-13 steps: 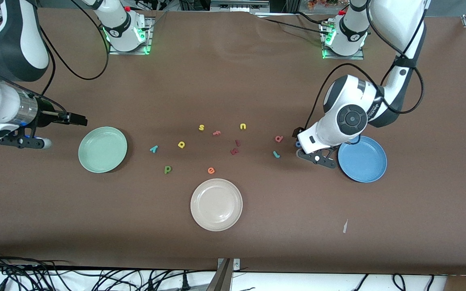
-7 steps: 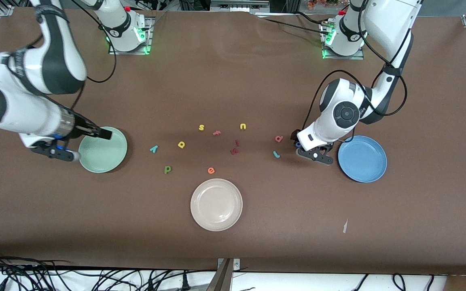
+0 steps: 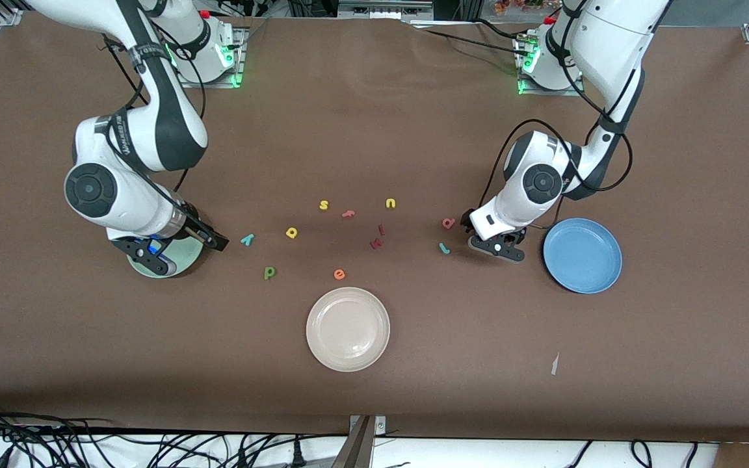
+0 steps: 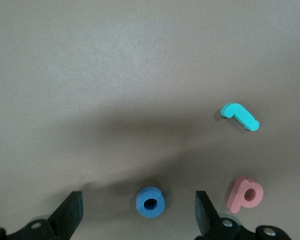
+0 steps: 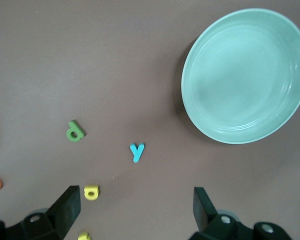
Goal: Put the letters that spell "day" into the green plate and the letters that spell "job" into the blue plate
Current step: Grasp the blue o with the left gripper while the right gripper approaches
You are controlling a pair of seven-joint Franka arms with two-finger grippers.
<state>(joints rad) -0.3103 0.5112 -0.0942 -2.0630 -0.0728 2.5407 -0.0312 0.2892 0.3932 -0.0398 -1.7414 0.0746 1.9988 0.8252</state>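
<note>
Picking stage, nothing plated yet. Left claw (image 4: 136, 215) low, fingers spread around blue o (image 4: 150, 202) near blue plate (image 3: 582, 255): next, shut and lift. Right claw (image 5: 135, 212) open over green plate (image 3: 187, 255), facing teal y (image 5: 137, 151). Brown table (image 3: 374, 390), cables along front edge.

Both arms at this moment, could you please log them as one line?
left gripper: open over blue o | right gripper: open, near green plate | plates: no letters
</note>
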